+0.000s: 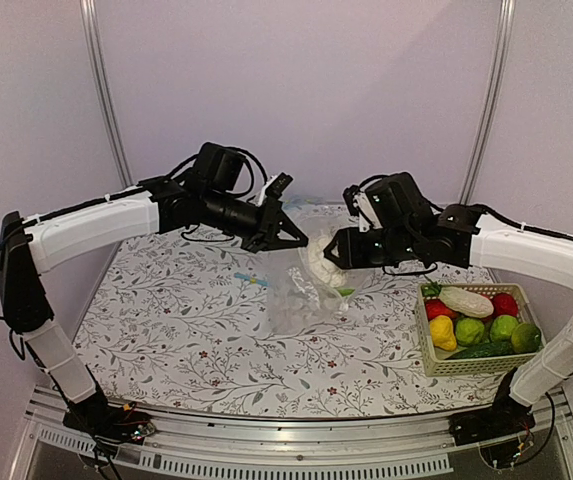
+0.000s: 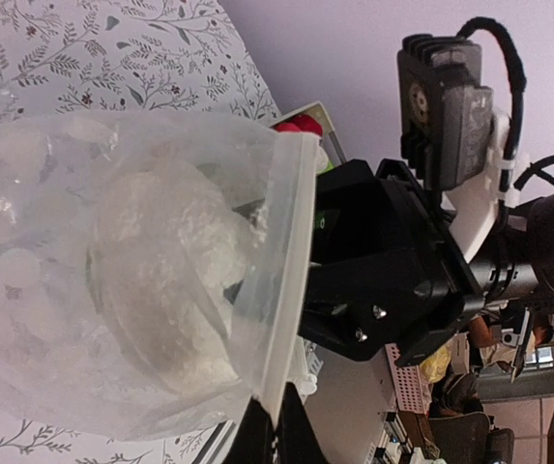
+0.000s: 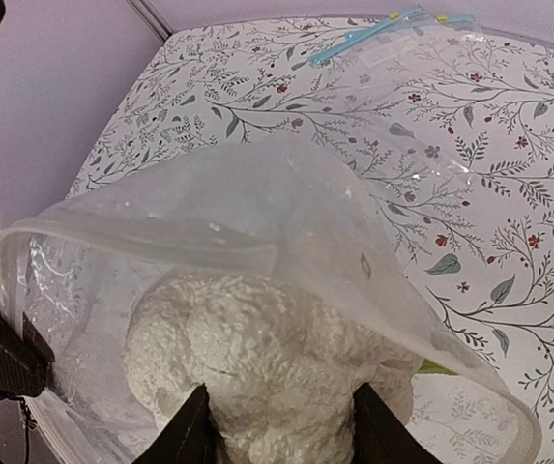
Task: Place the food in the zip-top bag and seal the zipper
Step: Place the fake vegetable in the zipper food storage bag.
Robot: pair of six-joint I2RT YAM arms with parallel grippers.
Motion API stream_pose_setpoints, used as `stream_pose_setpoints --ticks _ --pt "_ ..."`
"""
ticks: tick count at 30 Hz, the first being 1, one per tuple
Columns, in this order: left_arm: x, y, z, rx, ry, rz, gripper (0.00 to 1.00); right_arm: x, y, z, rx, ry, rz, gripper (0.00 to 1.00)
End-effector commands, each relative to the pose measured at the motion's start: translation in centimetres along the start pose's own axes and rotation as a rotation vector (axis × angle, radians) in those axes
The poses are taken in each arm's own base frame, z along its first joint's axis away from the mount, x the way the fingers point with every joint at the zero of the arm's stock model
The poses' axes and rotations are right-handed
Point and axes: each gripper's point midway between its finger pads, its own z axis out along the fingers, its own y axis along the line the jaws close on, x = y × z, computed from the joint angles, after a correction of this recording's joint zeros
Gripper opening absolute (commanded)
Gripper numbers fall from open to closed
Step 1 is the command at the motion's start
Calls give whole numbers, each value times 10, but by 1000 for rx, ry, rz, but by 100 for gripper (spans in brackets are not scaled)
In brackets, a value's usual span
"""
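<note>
- Right tool (image 3: 281, 430): fingers set against both flanks of the cauliflower (image 3: 257, 358), pinching it just inside the mouth of the zip-top bag (image 3: 257, 203).
- Left tool (image 2: 272, 430): pressed together on the bag's rim at one end of the zipper (image 2: 294, 251). It holds the mouth lifted and gaping, while the bag's lower part rests on the surface (image 1: 166, 320).
- Cauliflower: past the rim, but not yet let go and not yet down at the bag's bottom. It is judged to be the first item going in, since no other solid shape reads clearly through the dotted film.
- Zipper: its two sides stand apart along all of the visible run, so sealing is not begun.
- basket (image 1: 466, 367): at the right edge of the surface, well apart from the bag. The radish (image 1: 466, 300), the lemon (image 1: 442, 332) and the green fruit (image 1: 470, 330) lie in it among red fruits (image 1: 506, 303) and a cucumber (image 1: 481, 351).
- second clear bag (image 3: 383, 29): flat on the surface beyond the dotted one, held by neither tool.
- Progress, as judged: an early stage. One item is partly in; the radish, lemon and green fruit are left to load, and then the mouth must be closed.
</note>
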Motion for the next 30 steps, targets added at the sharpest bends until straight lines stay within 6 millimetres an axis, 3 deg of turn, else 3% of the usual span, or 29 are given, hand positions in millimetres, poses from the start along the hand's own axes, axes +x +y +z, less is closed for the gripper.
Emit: stream_pose_setpoints --ticks 1,9,18,24,30 --pt "0 -3 5 22 9 5 0 -13 5 -6 5 -33 -19 50" --pt "-1 2 4 13 1 0 0 -22 19 -25 -65 -54 -43 66" --pt "-2 7 1 8 -6 -11 0 -38 19 -68 -79 -138 -59 81" --pt "-1 10 1 2 -6 -12 0 -32 -20 -78 76 -129 -48 85" --pt "3 25 -3 -66 -3 -1 0 -19 -75 -98 226 -99 17 86"
